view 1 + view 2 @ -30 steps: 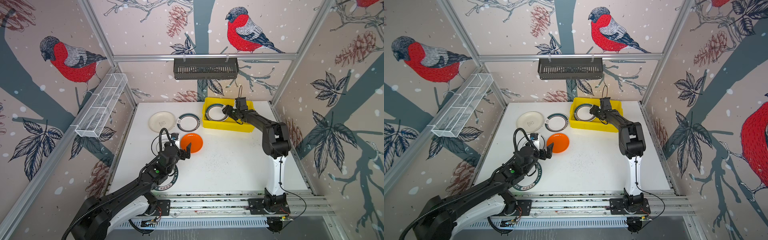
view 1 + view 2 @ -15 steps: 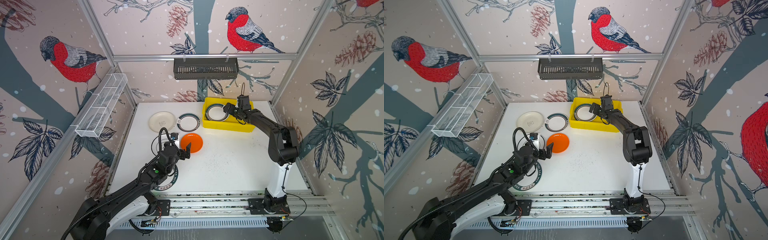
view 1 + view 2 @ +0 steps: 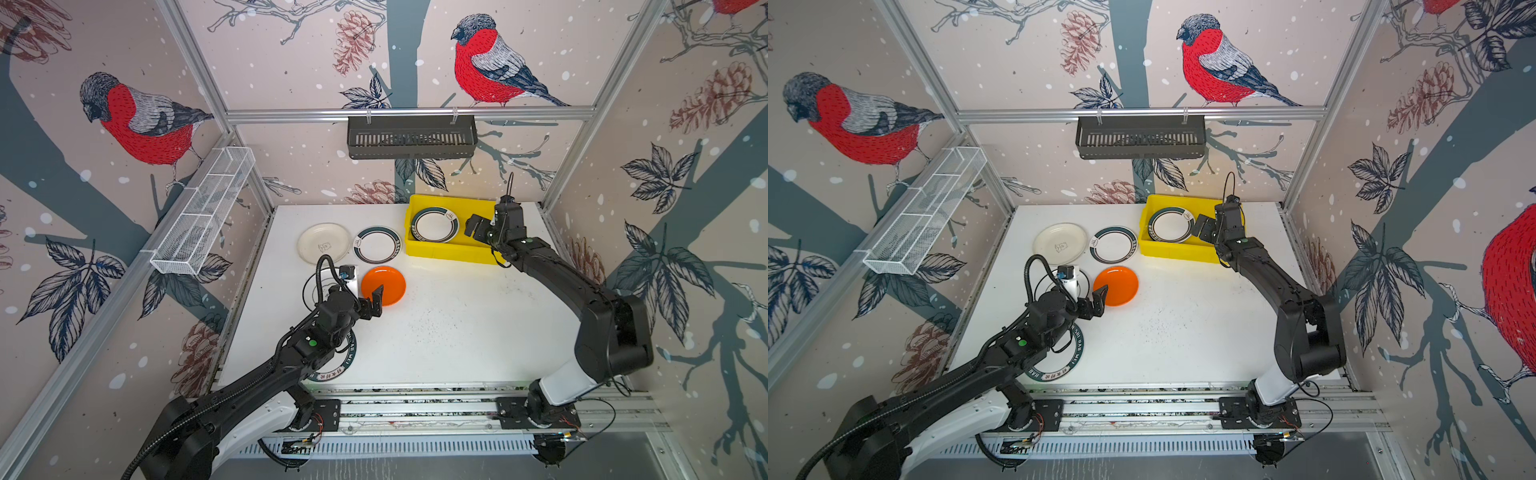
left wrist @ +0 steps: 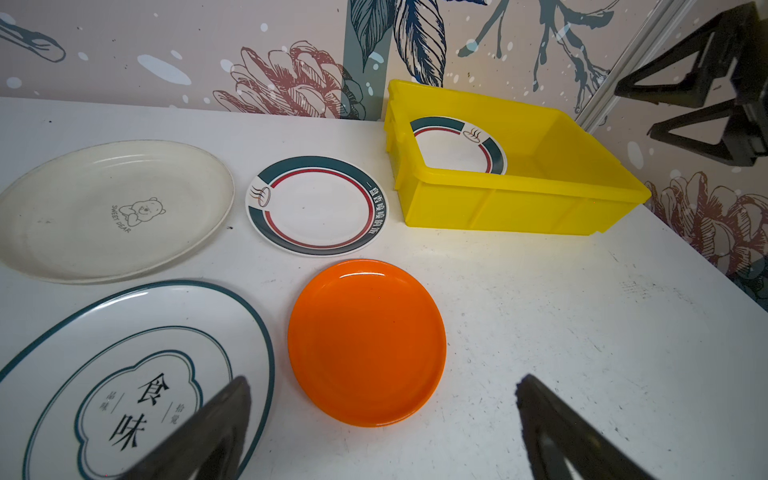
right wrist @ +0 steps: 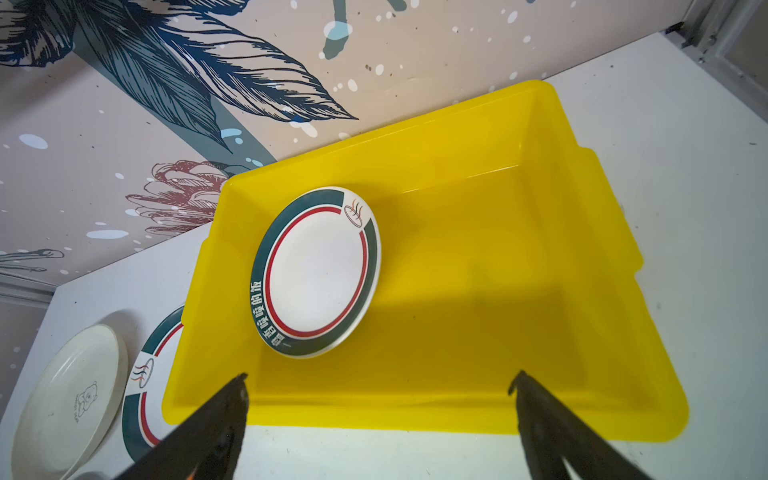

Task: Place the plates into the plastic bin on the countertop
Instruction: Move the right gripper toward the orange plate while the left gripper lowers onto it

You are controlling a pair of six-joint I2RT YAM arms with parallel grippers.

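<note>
A white speckled counter [image 3: 457, 332] is enclosed by bird-patterned walls [image 3: 291, 62]. One plate [image 5: 316, 270] is seen inside the yellow bin [image 3: 449, 254] at the back; an orange plate [image 3: 388, 282] and others lie outside it. The left fingers [image 4: 216, 424] and right fingers [image 5: 216, 415] are spread apart, empty.

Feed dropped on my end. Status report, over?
Left gripper open, hovering by orange plate. Right gripper open, empty, over plastic bin. One green-rimmed plate in bin; other plates on countertop. Nothing between orange plate and bin.
</note>
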